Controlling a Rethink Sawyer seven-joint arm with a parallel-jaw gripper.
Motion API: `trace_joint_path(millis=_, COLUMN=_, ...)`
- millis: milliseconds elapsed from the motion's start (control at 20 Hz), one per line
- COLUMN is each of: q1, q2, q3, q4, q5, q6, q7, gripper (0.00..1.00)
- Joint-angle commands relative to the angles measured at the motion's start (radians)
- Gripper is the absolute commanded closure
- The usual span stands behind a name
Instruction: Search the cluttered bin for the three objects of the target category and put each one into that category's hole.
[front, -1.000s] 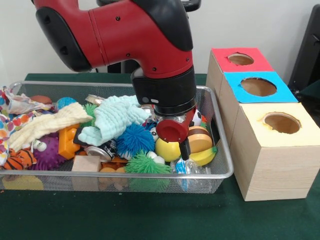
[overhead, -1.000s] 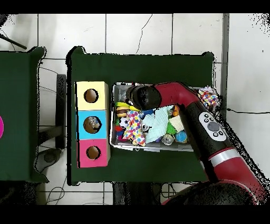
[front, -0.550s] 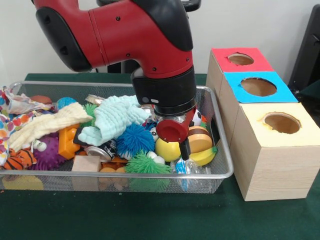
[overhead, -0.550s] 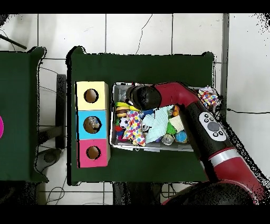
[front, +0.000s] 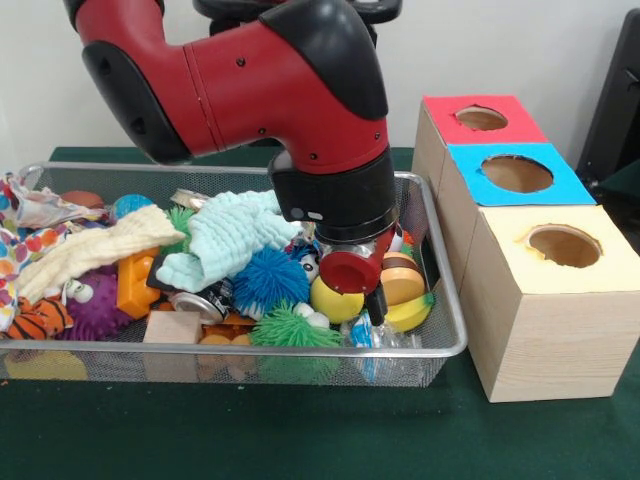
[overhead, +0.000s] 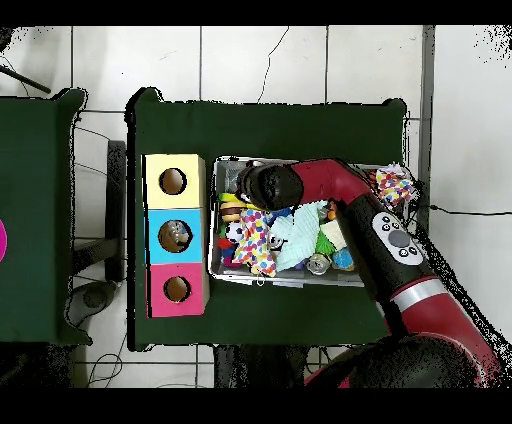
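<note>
Jaws hidden over the bin

Jaws can't be made out on the gripper (front: 372, 300), low over a yellow ball (front: 334, 299) in the wire bin (front: 440, 300). Overhead: three holed boxes (overhead: 174, 235), yellow, blue, red. No readable writing.

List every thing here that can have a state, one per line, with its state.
hand: low over the bin's box-side end, grip unclear
wire bin: full, cluttered
mint cloth: crumpled on top of the pile
drink can: lying on its side
yellow box: hole open
blue box: something inside its hole
red box: hole open
</note>
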Motion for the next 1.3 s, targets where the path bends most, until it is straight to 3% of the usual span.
trace_joint_path(millis=50, q1=-0.013, q2=0.058, q3=-0.049, q4=-0.039, q5=-0.039, q6=-0.025, q7=-0.021, gripper=1.0)
trace_joint_path(millis=800, q1=0.005, q2=0.039, q3=-0.065, q4=-0.041, q5=-0.046, q6=-0.008, q7=0.001, gripper=1.0)
trace_joint_path(millis=1200, q1=0.033, q2=0.033, q3=-0.084, q4=-0.066, q5=-0.036, q6=0.059, q7=-0.021, gripper=1.0)
trace_joint_path(millis=1250, q1=0.035, q2=0.032, q3=-0.086, q4=-0.068, q5=-0.037, q6=0.062, q7=-0.024, gripper=0.0)
trace_joint_path(millis=1300, q1=0.034, q2=0.033, q3=-0.085, q4=-0.068, q5=-0.035, q6=0.064, q7=-0.029, gripper=0.0)
